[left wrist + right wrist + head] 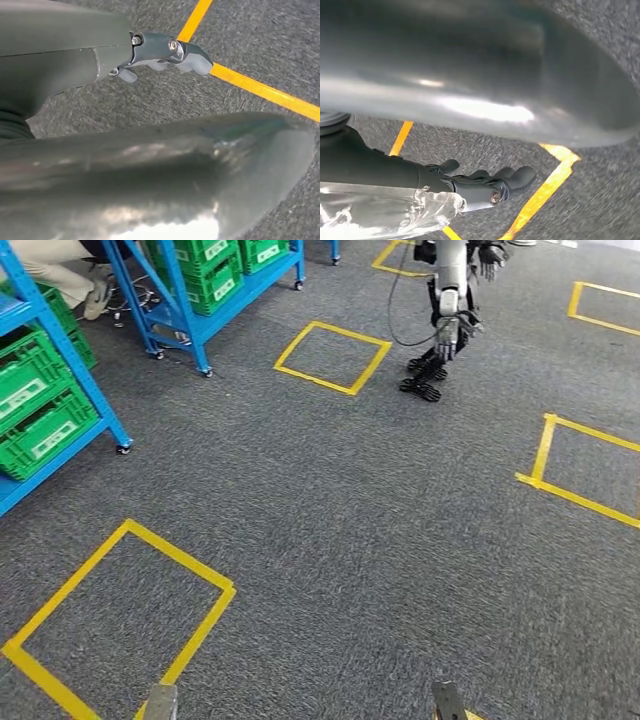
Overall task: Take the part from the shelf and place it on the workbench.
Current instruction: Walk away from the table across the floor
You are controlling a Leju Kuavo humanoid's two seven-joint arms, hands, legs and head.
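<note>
A blue shelf [89,380] with green bins [44,410] stands at the left of the head view; I cannot make out a part in it. The tips of my left arm [161,703] and right arm [448,702] show at the bottom edge. In the left wrist view my left hand [166,50] hangs over grey carpet, fingers stretched out, holding nothing. My right hand [486,182] hangs the same way, its dark fingers straight and nothing between them. Crinkled clear film [384,212] lies along its base.
A second blue shelf [181,310] with green bins stands further back, and a crouching person [56,270] is beside it. Another humanoid robot [450,315] stands ahead at the top. Yellow tape squares [332,358] [124,615] [581,465] mark the grey carpet.
</note>
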